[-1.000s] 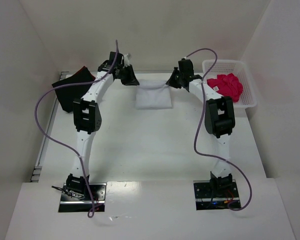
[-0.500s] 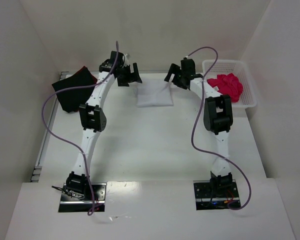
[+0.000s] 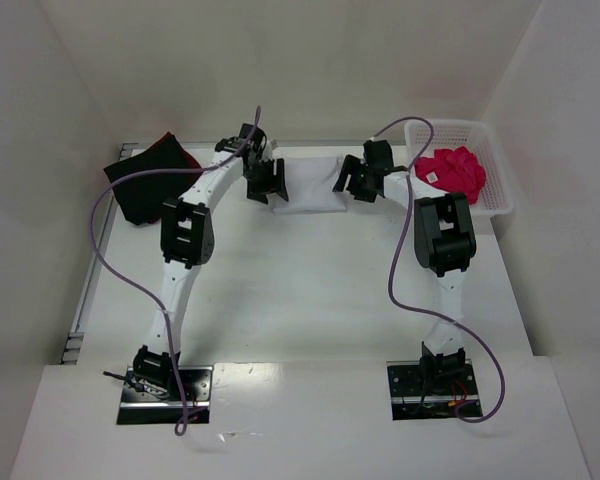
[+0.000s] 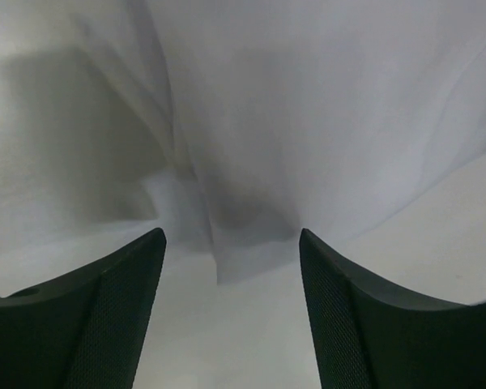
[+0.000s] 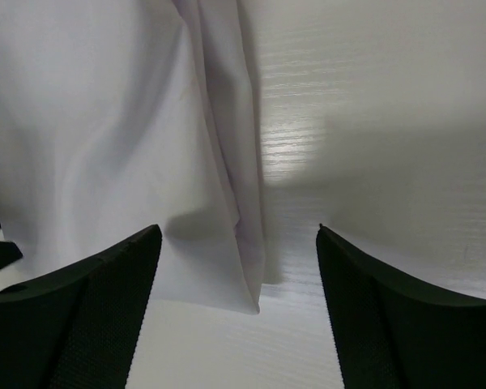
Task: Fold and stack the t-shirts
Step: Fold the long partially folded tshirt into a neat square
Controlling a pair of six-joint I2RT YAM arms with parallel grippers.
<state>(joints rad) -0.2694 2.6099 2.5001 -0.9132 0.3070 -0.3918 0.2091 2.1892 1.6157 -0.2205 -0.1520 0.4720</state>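
Observation:
A folded white t-shirt (image 3: 310, 190) lies at the back middle of the table. My left gripper (image 3: 270, 186) is open over its left near corner, and the cloth corner (image 4: 243, 259) lies between the fingers. My right gripper (image 3: 352, 186) is open over its right near corner, where the folded edge (image 5: 243, 243) lies between the fingers. A bright pink-red t-shirt (image 3: 452, 170) is bunched in the white lattice basket (image 3: 498, 190). A black t-shirt with a dark red one under it (image 3: 145, 180) lies at the back left.
The basket stands at the back right against the wall. White walls close in the table at the back and both sides. Purple cables loop off both arms. A metal rail (image 3: 88, 280) runs along the table's left edge.
Both grippers have come down and nearer from the shirt's far corners to its near corners. The white shirt still lies about as wide and long as before.

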